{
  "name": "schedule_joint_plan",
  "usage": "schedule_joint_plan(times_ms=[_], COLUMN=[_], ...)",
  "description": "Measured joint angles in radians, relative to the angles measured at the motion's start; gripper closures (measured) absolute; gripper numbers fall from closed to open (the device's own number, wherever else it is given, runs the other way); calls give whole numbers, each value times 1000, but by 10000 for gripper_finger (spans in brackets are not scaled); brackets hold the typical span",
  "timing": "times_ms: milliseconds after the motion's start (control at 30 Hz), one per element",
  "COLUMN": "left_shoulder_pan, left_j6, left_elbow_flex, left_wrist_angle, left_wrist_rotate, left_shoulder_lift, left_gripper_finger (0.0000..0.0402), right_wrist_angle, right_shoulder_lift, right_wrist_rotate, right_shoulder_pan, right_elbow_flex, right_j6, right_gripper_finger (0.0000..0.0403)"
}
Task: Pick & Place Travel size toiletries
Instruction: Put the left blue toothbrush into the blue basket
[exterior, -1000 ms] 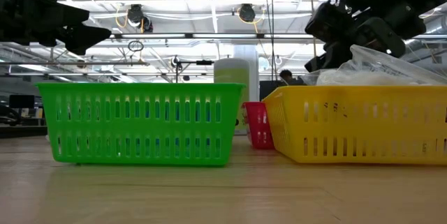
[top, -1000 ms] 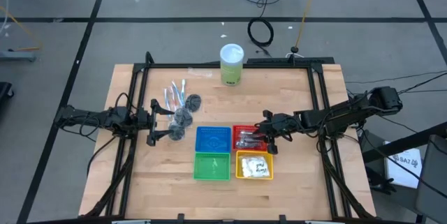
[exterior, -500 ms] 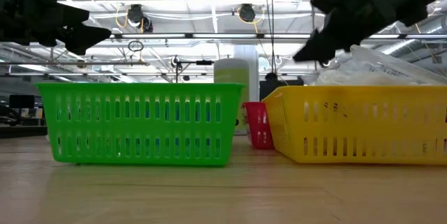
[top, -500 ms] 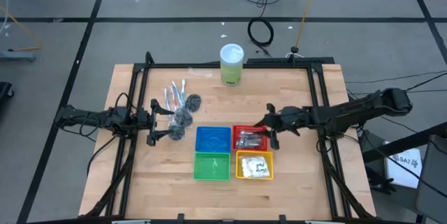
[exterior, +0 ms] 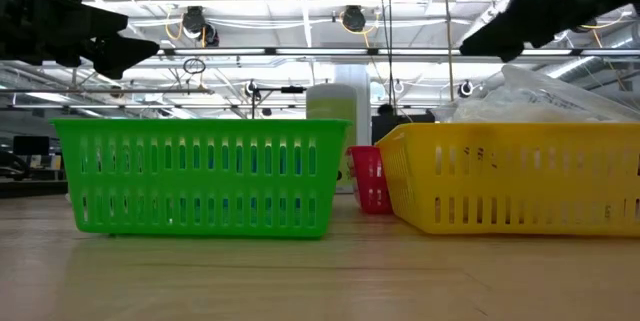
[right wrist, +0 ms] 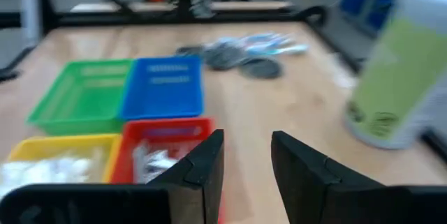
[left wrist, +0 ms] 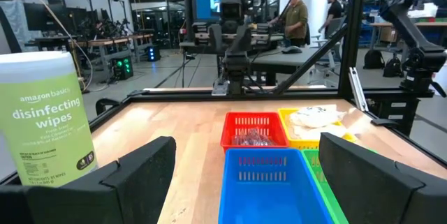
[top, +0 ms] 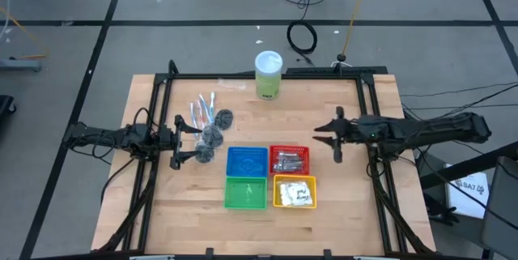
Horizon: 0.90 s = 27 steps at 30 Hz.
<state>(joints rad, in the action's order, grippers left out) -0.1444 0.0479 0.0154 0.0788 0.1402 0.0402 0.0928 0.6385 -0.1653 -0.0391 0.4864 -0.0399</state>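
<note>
From above, four small baskets sit in a square block near the middle of the wooden counter [top: 154,211]: blue basket [top: 247,162] far left, red basket [top: 290,160] far right, green basket [top: 245,193] near left, yellow basket [top: 295,192] near right. Silver foil tubes [top: 289,161] lie in the red basket and white sachets [top: 297,196] in the yellow one. Left of the blue basket, dark grey puffs [top: 214,133] and clear-wrapped sticks [top: 201,109] rest loose on the counter. The left end effector [top: 180,141] hangs just left of the puffs, fingers spread and empty. The right end effector [top: 337,134] hangs right of the red basket, apart from it, released and empty. A green wipes cylinder [top: 268,75] stands at the far edge.

At counter level, the green basket [exterior: 200,176] and yellow basket [exterior: 510,176] fill the foreground, sachets [exterior: 540,96] heaped above the yellow rim.

The left wrist camera shows the open fingers [left wrist: 140,165], the cylinder [left wrist: 47,116] and the baskets ahead.

The right wrist camera shows the parted fingers [right wrist: 202,165] near the red basket [right wrist: 160,147], the puffs [right wrist: 237,60] beyond.
</note>
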Motion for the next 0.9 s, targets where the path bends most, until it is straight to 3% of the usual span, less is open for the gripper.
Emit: schedule_joint_plan(times_ms=[233, 567, 900], left_shoulder_pan=[0, 0, 0], left_j6=[0, 0, 0], left_elbow_flex=[0, 0, 0], left_wrist_angle=[0, 0, 0], left_wrist_rotate=[0, 0, 0], left_shoulder_lift=[0, 0, 0], left_gripper_finger=[55, 55, 55], right_wrist_angle=[-37, -255, -222], right_shoulder_lift=[-161, -350, -516], right_wrist_rotate=[-149, -210, -227], right_shoulder_pan=[0, 1, 0], right_elbow_flex=[-83, -260, -302], right_j6=[1, 80, 130], right_gripper_finger=[292, 291, 293])
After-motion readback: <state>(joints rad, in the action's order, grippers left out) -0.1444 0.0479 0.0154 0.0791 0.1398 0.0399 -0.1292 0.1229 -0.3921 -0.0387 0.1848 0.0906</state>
